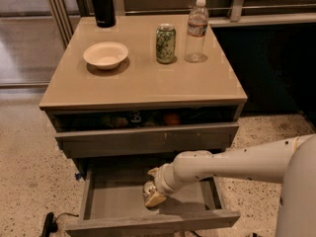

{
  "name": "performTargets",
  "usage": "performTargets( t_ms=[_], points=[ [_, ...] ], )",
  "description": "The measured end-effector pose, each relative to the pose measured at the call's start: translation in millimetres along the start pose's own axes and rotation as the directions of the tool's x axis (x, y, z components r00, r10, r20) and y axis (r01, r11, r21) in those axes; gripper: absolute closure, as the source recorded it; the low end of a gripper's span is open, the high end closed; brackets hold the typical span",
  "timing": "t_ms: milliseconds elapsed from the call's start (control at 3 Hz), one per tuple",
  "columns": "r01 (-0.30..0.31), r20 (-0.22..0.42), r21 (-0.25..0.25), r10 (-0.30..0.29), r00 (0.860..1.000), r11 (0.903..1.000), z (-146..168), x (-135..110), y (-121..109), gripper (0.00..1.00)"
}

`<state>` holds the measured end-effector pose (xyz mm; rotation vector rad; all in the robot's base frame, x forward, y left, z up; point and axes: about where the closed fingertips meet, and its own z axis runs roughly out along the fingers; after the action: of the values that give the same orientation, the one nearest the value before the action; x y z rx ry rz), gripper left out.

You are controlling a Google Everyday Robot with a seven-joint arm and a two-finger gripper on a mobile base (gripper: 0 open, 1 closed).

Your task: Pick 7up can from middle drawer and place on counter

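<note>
The 7up can [148,187], small with a silver top, stands on the bare grey floor of the open middle drawer [113,204], near its centre. My gripper [154,185] reaches into the drawer from the right on a white arm. Its tan fingers [156,199] sit on either side of the can. The can rests low in the drawer. The beige counter [143,80] is the top of the cabinet above.
On the counter stand a green patterned can [165,44], a water bottle [196,31], a white bowl [105,55] and a black flask [102,4]. The upper drawer [148,118] is slightly open with snacks inside. A black cable [49,223] lies on the floor at left.
</note>
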<state>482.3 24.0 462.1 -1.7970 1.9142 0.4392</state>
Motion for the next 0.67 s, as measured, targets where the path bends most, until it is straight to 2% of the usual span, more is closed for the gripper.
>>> performTargets(
  t_ms=[667],
  points=[
    [0.007, 0.014, -0.018, -0.007, 1.0, 0.9998, 22, 2, 1, 0.23]
  ],
)
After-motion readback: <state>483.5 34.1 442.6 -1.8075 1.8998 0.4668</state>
